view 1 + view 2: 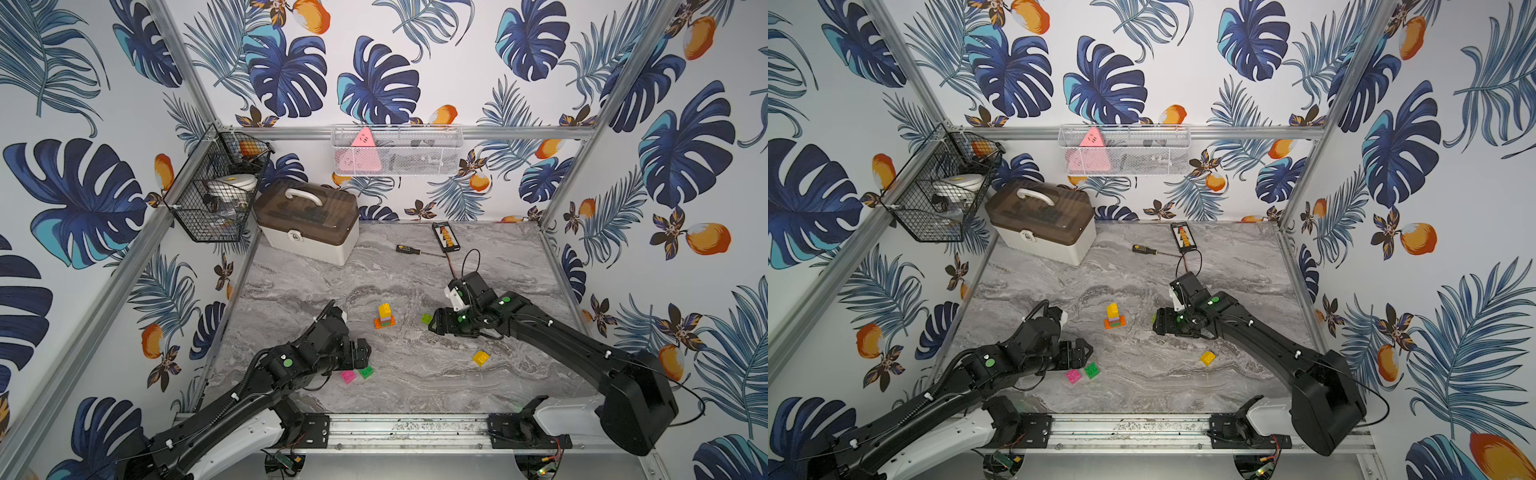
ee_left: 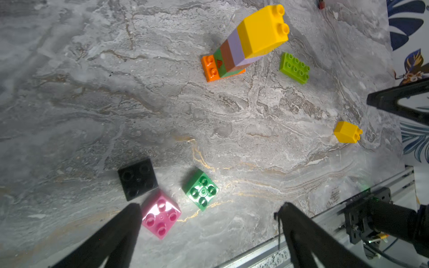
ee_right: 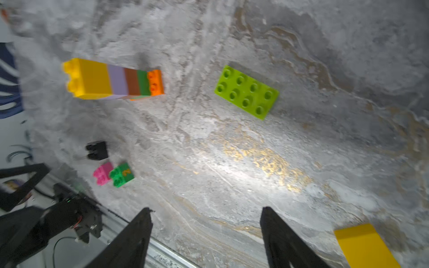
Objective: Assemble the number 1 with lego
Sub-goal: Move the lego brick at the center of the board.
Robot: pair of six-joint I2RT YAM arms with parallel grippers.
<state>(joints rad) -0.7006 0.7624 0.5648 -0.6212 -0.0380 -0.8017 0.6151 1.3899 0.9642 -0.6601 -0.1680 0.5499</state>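
Top views: a stack of lego (image 1: 384, 316) stands upright in the middle of the table (image 1: 415, 395), with an orange base, then green, brown and lilac, and yellow on top. A lime brick (image 1: 426, 318) lies just right of it, close by the right gripper (image 1: 435, 323). A loose yellow brick (image 1: 481, 358) sits nearer, to the right. A pink brick (image 1: 348, 376) and a green brick (image 1: 366, 372) sit near-left, just beside the left gripper (image 1: 362, 352).

Left wrist: the jaws are spread wide and hold nothing. The pink brick is just beside one jaw and a black brick (image 2: 137, 179) just beyond it.

Right wrist: the jaws stand well apart and empty. The lime brick lies flat ahead, studs up, apart from the stack.

Judgement: the stem of the 1 looks built, so the step in hand seems to be fetching the next brick. That calls for lowering squarely over a loose brick and closing on its sides, clear of the stack.
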